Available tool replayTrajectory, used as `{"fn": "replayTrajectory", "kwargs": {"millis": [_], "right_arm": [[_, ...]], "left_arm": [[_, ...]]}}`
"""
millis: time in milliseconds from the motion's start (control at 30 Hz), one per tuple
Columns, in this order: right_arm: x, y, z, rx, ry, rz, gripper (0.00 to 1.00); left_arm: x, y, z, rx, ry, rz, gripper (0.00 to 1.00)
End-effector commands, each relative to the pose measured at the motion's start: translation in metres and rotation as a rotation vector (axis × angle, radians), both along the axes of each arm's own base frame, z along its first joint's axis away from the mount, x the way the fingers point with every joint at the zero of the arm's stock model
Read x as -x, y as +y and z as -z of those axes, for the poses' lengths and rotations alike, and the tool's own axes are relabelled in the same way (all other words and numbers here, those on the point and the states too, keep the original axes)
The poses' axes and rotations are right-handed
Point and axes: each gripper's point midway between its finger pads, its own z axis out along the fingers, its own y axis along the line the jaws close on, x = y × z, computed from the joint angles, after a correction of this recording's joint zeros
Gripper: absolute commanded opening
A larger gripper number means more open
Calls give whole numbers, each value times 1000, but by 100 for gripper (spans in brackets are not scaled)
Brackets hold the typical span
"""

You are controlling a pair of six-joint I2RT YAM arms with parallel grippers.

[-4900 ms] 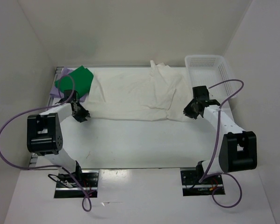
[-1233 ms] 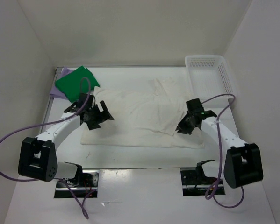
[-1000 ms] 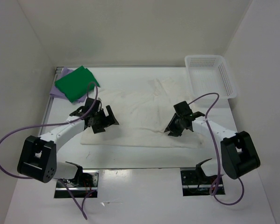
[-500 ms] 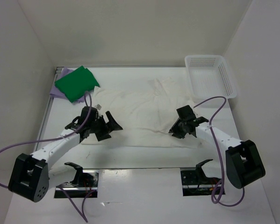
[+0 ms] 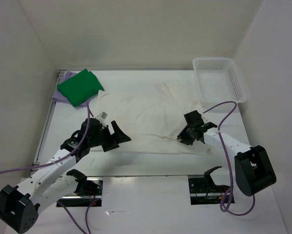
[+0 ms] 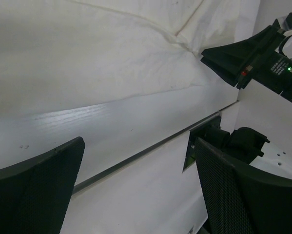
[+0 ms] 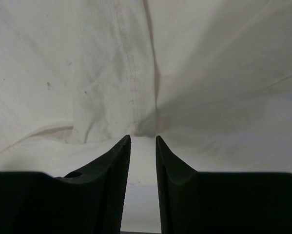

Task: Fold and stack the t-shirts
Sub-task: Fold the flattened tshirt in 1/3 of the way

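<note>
cloth covers the middle of the bench [image 5: 136, 161]: the cream-white t-shirt [image 5: 150, 122] lies spread and wrinkled. left end effector [image 5: 114, 137] hangs over its near left edge, jaws wide apart, holding nothing. right end effector [image 5: 184, 138] sits low on the shirt's near right part, fingers a narrow gap apart with white cloth at the tips; whether it pinches, i cannot tell. green t-shirt [image 5: 80, 87] lies folded on the lavender t-shirt [image 5: 57, 97] at the far left corner.
</note>
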Motion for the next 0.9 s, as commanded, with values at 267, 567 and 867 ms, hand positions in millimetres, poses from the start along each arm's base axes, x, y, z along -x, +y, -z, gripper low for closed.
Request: {"fn": "replayTrajectory", "kwargs": {"millis": [267, 567, 867], "right_arm": [[-5, -3, 12, 42, 23, 1, 30], [-28, 9, -7, 18, -30, -32, 14], [-89, 35, -30, -1, -114, -89, 6]], "left_arm": [[-21, -3, -40, 0, -185, 17, 100], [-47, 26, -33, -148, -203, -76, 76], [-70, 52, 6, -207, -31, -131, 58]]}}
